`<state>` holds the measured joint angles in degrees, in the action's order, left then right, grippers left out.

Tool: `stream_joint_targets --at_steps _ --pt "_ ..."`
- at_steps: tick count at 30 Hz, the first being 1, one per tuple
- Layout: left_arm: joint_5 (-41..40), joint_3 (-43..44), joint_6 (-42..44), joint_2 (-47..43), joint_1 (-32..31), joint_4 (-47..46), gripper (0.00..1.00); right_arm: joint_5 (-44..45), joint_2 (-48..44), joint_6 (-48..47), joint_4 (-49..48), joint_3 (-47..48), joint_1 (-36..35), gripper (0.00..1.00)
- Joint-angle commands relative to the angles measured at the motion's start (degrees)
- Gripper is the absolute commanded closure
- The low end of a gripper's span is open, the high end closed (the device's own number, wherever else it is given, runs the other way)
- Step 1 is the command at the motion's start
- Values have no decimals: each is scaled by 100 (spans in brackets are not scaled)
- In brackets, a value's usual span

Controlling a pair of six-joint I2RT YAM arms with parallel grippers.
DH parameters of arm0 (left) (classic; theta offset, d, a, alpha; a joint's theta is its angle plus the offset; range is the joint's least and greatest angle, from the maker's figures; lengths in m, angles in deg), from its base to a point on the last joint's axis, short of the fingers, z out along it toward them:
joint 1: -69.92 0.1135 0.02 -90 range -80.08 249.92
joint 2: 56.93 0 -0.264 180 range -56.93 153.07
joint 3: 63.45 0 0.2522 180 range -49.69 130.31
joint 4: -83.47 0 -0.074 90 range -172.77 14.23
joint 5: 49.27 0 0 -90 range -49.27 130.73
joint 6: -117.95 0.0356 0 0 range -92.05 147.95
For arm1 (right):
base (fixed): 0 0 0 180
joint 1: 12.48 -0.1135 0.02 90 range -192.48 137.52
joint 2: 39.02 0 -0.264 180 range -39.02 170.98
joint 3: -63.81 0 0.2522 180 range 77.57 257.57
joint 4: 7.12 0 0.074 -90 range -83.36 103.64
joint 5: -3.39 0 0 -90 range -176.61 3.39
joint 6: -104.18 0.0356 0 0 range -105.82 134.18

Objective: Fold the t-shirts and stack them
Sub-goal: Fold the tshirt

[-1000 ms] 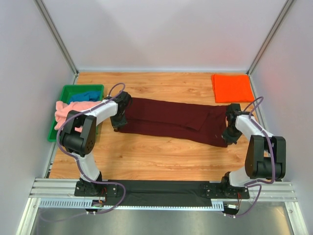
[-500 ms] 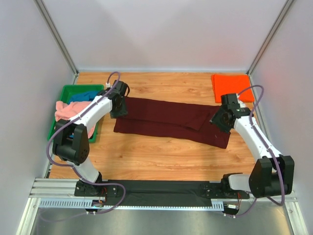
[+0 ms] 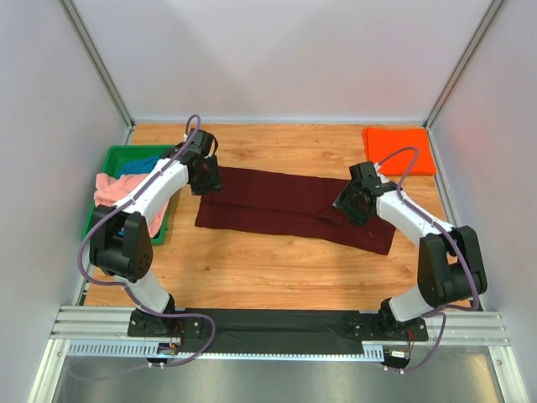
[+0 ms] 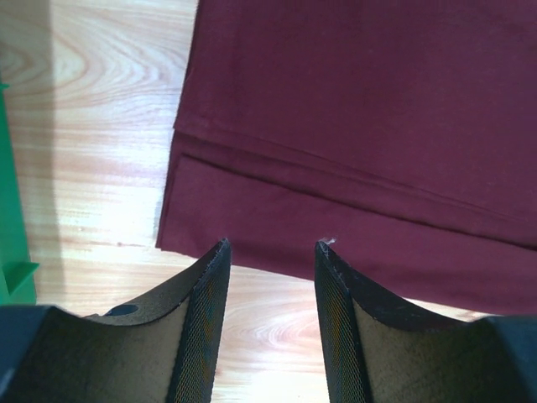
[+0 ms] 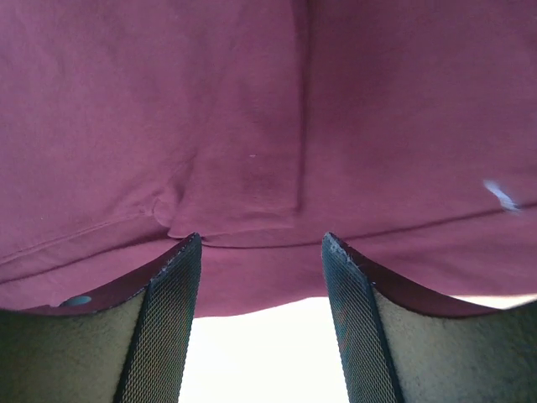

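Left gripper (image 3: pixel 204 175) and right gripper (image 3: pixel 352 203) are both partly open and holding nothing. In the last second they came off the maroon shirt's (image 3: pixel 285 206) near corners, left to its far-left end, right inward over the flap. Shirt hasn't shifted: it's a long band flat across mid-table with a layered edge in the left wrist view, so the lengthwise fold looks done and the cross fold is probably next. Orange shirt (image 3: pixel 399 151) sits folded far right; pink shirt (image 3: pixel 109 193) and blue shirt (image 3: pixel 144 164) are at the tray (image 3: pixel 126 151), apparently unfolded.

The left fingers (image 4: pixel 200 332) have been shifted to the maroon t-shirt (image 3: pixel 277 201)'s far corner, the right fingers (image 5: pixel 166 332) inward over it.
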<state>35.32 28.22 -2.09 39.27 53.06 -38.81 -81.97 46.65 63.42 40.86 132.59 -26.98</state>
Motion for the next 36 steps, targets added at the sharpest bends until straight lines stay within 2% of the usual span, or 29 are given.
stream_joint_targets --at_steps 1,7,28,33,36 --pt "259 312 165 -49 16 -2 48 89 204 280 -521 -9 -105 39" --pt "102 462 279 -110 43 95 48 450 363 403 -618 -123 -132 39" --pt "-118 664 350 -93 227 341 50 81 583 675 -1971 -458 -141 44" --pt "-127 655 324 -84 236 349 50 -77 723 649 -2393 -256 -149 47" --pt "-171 629 306 -128 236 332 50 -156 872 386 -2560 227 -149 48"
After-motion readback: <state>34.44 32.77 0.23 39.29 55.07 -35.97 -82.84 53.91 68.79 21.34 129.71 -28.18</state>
